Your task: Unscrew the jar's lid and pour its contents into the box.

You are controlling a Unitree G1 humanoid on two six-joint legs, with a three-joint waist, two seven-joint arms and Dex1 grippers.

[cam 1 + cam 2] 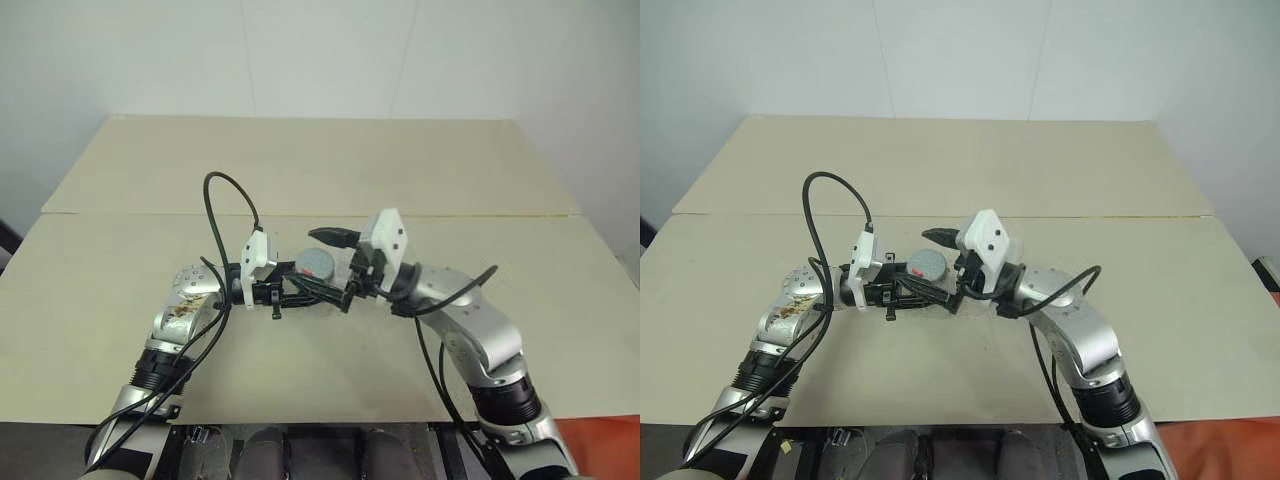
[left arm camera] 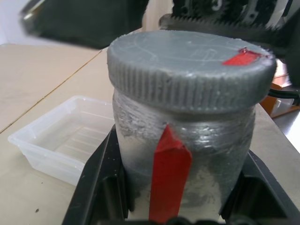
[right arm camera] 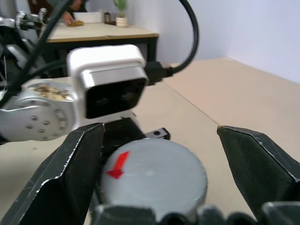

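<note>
Near the middle of the head views, above the pale table (image 1: 300,160), the left gripper (image 2: 178,197) is clenched around the body of the jar (image 2: 183,159), one black finger on each side of it. The jar stands upright, its long axis vertical, with the grey ribbed lid (image 1: 314,264) still screwed on and facing up; a small red mark sits near the lid's edge and a red strip runs down the jar's side. The right gripper (image 3: 159,154) comes in from the right of the frame with its jaws spread wide, one finger on each side of the lid and neither touching it. In the left wrist view the clear plastic box (image 2: 65,136) lies flat on the table beyond the jar, apart from it, open side up.
</note>
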